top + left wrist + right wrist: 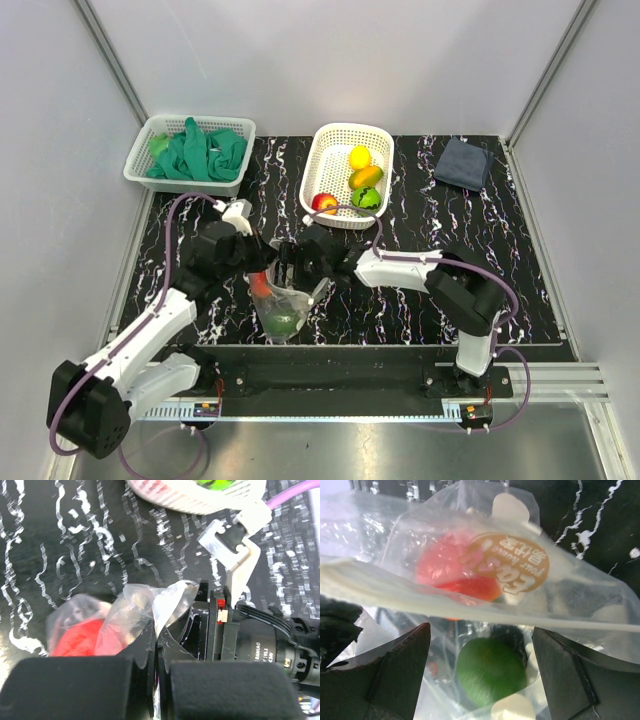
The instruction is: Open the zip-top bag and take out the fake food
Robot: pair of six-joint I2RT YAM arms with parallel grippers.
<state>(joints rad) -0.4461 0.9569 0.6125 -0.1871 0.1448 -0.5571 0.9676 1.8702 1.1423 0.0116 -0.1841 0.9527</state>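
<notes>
The clear zip-top bag (287, 300) hangs between the two arms near the table's front. My left gripper (159, 630) is shut on a fold of its thin plastic at the rim. Inside it are fake food pieces: a red one (455, 570) and a green round one (490, 672). The whitish zip strip (470, 607) runs across the right wrist view. My right gripper (481, 628) is open, its dark fingers (405, 655) standing wide on either side of the green piece, with plastic around them. In the top view the right gripper (292, 266) sits at the bag's upper edge.
A white lattice basket (330, 135) at the back centre holds yellow, orange, green and red fake fruits. Another white basket (145, 150) at the back left holds green cloth gloves (200, 155). A dark folded cloth (464, 162) lies at the back right.
</notes>
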